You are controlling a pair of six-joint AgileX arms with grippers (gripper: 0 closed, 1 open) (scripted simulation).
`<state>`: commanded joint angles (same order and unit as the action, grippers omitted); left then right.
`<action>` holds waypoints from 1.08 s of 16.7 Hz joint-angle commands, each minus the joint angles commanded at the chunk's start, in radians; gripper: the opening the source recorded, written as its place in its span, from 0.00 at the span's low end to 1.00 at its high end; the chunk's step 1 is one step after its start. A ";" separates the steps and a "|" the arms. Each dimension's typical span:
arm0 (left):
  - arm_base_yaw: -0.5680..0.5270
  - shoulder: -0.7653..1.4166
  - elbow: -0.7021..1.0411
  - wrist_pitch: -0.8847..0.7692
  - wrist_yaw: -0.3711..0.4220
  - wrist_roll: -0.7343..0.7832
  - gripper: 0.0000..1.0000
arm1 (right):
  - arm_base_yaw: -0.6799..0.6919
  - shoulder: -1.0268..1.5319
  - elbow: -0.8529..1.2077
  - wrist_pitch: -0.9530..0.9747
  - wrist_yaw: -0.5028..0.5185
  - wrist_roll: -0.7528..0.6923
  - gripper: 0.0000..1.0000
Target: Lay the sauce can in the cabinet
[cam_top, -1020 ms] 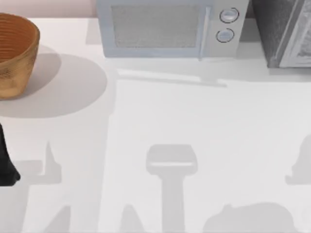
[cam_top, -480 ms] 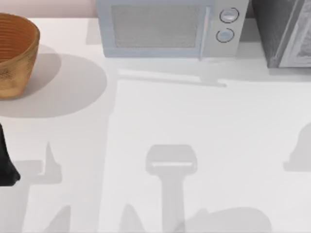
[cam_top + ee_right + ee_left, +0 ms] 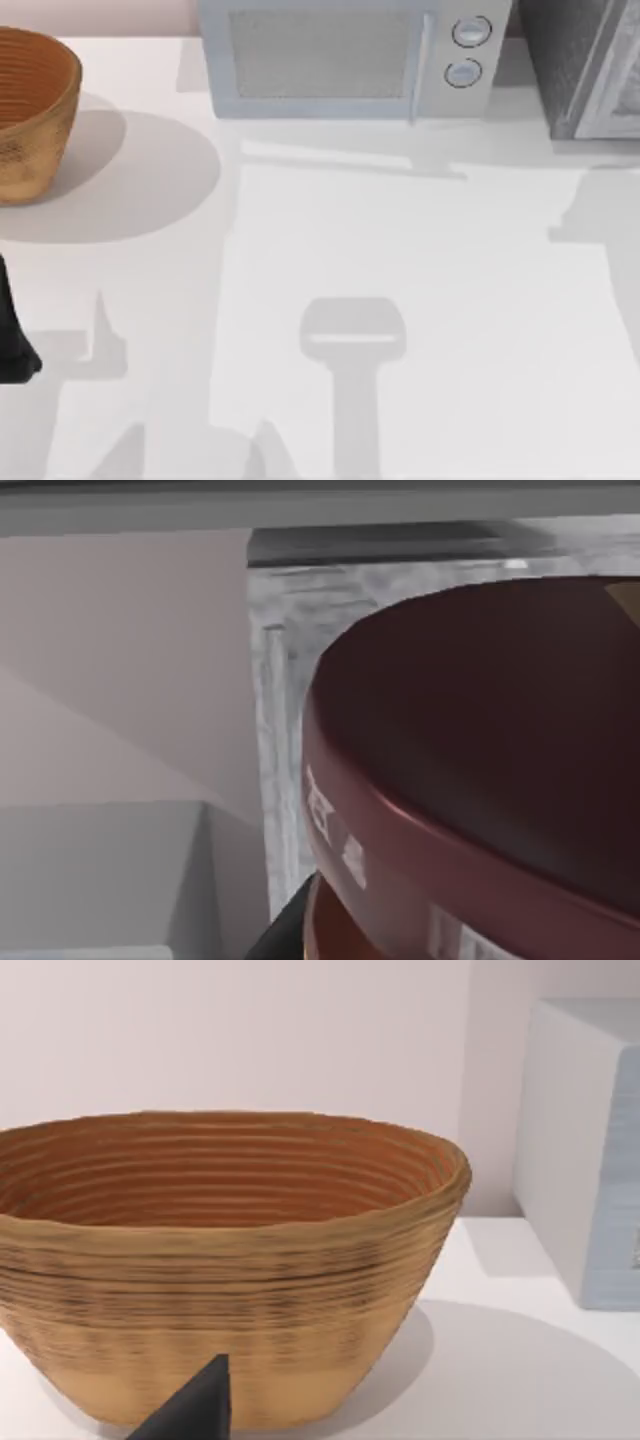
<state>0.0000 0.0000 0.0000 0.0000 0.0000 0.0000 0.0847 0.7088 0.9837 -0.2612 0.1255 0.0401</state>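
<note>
Count: one sauce can [image 3: 480,780], one cabinet [image 3: 585,65], one microwave [image 3: 345,60], one basket [image 3: 35,110].
Since half a second ago, the shadow at the table's [image 3: 400,250] right edge has moved up toward the cabinet; the left arm [image 3: 12,335] stays parked at the left edge. In the right wrist view, the can's maroon top sits close before the camera with the speckled cabinet just behind; whether the right pincer grips it cannot be told.

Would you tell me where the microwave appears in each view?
Top view: microwave at the back, centre.
Left wrist view: pale box beside the basket.
Right wrist view: probably the grey block beside the cabinet.
Shared landmark: the pink wall.
</note>
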 joint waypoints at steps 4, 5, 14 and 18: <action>0.000 0.000 0.000 0.000 0.000 0.000 1.00 | 0.050 0.290 0.401 -0.115 0.030 -0.004 0.00; 0.000 0.000 0.000 0.000 0.000 0.000 1.00 | 0.062 0.355 0.489 -0.141 0.037 -0.007 0.00; 0.000 0.000 0.000 0.000 0.000 0.000 1.00 | 0.107 0.644 0.882 -0.256 0.074 -0.024 0.00; 0.000 0.000 0.000 0.000 0.000 0.000 1.00 | 0.104 0.641 0.876 -0.255 0.073 -0.021 0.00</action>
<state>0.0000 0.0000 0.0000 0.0000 0.0000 0.0000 0.1885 1.3499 1.8601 -0.5161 0.1989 0.0189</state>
